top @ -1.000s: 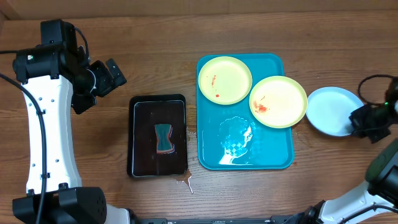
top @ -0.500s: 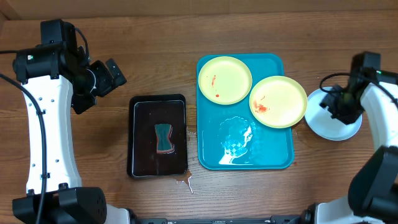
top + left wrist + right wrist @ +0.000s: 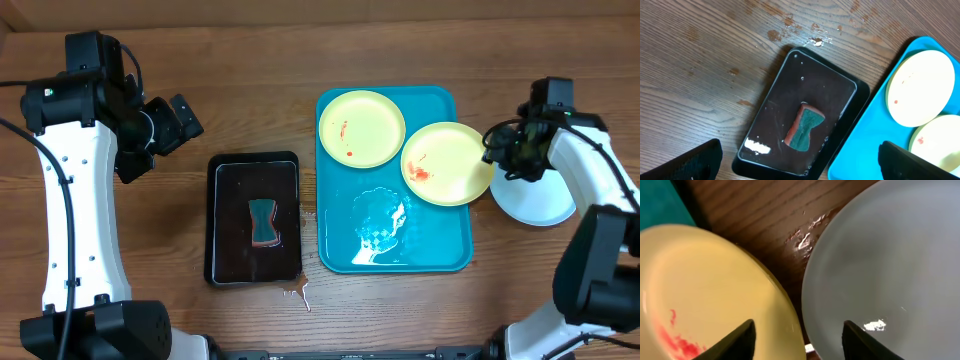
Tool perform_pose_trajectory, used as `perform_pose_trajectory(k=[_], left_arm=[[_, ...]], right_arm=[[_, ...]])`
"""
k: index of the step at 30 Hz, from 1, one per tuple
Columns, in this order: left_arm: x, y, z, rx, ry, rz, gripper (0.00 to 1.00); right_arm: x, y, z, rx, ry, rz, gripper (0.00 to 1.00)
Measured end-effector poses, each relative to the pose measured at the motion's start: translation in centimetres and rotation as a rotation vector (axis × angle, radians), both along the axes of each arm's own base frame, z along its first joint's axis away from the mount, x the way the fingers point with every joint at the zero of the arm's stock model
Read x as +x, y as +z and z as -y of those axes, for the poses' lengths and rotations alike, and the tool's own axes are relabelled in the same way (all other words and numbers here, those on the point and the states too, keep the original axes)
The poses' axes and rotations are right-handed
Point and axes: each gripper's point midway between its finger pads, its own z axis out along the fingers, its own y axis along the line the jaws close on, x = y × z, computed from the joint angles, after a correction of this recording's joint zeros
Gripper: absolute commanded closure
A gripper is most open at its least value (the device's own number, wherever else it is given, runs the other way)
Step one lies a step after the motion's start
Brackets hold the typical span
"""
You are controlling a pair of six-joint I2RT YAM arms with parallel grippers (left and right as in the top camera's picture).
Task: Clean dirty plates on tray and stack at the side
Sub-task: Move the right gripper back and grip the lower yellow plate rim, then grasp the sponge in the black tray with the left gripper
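From where I stand, everything turns on the right hand [image 3: 503, 152] and the smeared plate [image 3: 447, 163] that lies half over the right rim of the tray [image 3: 440, 250]. The hand hovers just off that rim, and the plate's overhanging edge lies directly on its tray side, very close. On its other side, away from the tray, a pale plate [image 3: 540, 200] sits on the table [image 3: 250, 50]. The wrist camera shows the fingers [image 3: 740, 340] spread apart with nothing between them, and the gap between the two plates runs under the hand.

The plate is round, so no axis matters, only that free edge, which I judge the easiest place to take hold. A second dirty plate [image 3: 361, 127] lies in the tray's far left corner.

The left hand [image 3: 178, 118] hangs well off the tray's left side, beyond the black tray [image 3: 225, 170] holding the sponge [image 3: 264, 222], fingers wide and empty. The right arm is plainly the nearer one.
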Motion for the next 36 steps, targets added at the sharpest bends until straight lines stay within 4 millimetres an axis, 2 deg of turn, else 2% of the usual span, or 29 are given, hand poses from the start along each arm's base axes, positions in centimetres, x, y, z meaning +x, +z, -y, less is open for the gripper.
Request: perform_pose_trajectory(k=[3,8,10,11,14,20,26,28,30,33,36], left_arm=[[0.0,0.0,0.0,0.0,0.0,0.0,0.0],[0.0,0.0,0.0,0.0,0.0,0.0,0.0],[0.0,0.0,0.0,0.0,0.0,0.0,0.0],[0.0,0.0,0.0,0.0,0.0,0.0,0.0],[0.0,0.0,0.0,0.0,0.0,0.0,0.0],[0.0,0.0,0.0,0.0,0.0,0.0,0.0],[0.0,0.0,0.0,0.0,0.0,0.0,0.0],[0.0,0.0,0.0,0.0,0.0,0.0,0.0],[0.0,0.0,0.0,0.0,0.0,0.0,0.0],[0.0,0.0,0.0,0.0,0.0,-0.001,0.0],[0.1,0.0,0.0,-0.001,0.004,0.003,0.0]], right_arm=[[0.2,-0.1,-0.1,0.004,0.012,0.006,0.6],[0.2,-0.7,-0.1,-0.002,0.025,0.02,0.62],[-0.4,-1.8,-0.2,-0.001,0.027,0.012,0.88],[-0.8,-2.3,-0.3,0.003,0.017,0.0,0.96],[-2.0,-3.0,-0.5,0.014,0.011,-0.037,0.96],[-3.3,-1.5,-1.1,0.041,0.008,-0.098,0.96],[-4.2,3.9,-2.0,0.024,0.014,-0.062,0.96],[-5.2,5.8,-3.0,0.022,0.021,-0.055,0.96],[-6.2,6.5,-4.1,0.023,0.04,-0.07,0.96],[-7.1,5.7,-6.5,0.031,0.067,-0.104,0.96],[-8.9,2.4,-9.8,0.044,0.072,-0.151,0.96]])
